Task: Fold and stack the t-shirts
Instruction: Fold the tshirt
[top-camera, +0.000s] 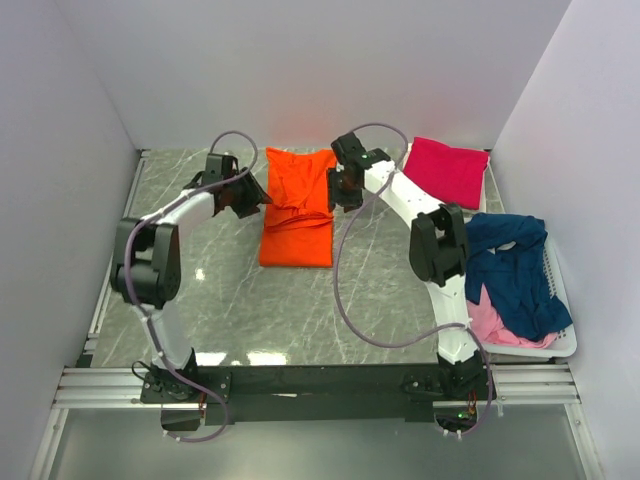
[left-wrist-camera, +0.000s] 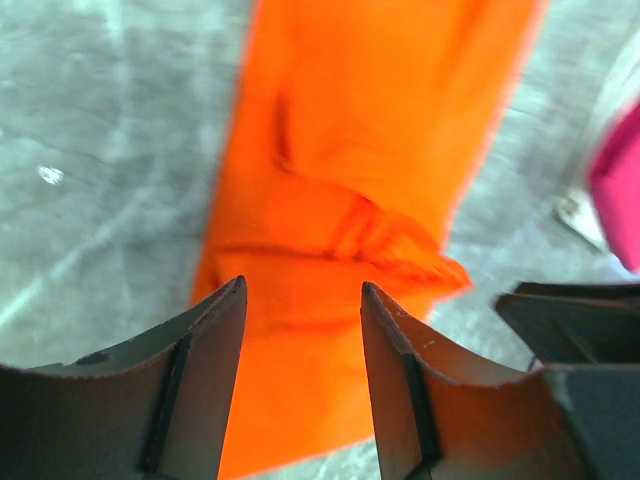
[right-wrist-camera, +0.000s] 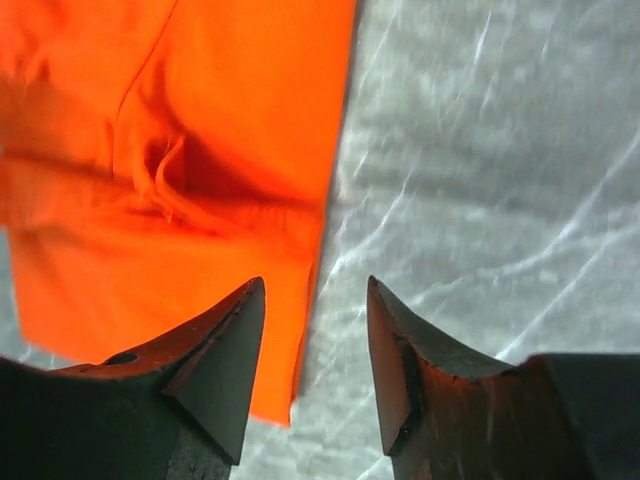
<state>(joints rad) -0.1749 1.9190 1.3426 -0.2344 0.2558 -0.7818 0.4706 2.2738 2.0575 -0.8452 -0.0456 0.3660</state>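
Top external view: white basket (top-camera: 562, 345) at the right edge of the marble-patterned table (top-camera: 250, 310), filled with loose laundry. Inside, a crumpled navy shirt (top-camera: 512, 275) spread over most of the basket, with a pale pink shirt (top-camera: 487, 322) bunched beneath it at the near left corner, close to the rim. Just beyond the basket's far end, a folded magenta shirt (top-camera: 447, 170), flat by the back wall; whether on the rim or on the table, cannot tell. Outside any container, the orange shirt (top-camera: 297, 210), folded into a long rectangle on the middle back of the table, rumpled by a crosswise crease about halfway along. Left gripper (left-wrist-camera: 302, 288) just beside its left edge, right gripper (right-wrist-camera: 316, 285) just beside its right edge. Wrist views: both pairs of fingers spread apart, nothing pinched between them, orange cloth below the left gap, the shirt's edge and bare table below the right.
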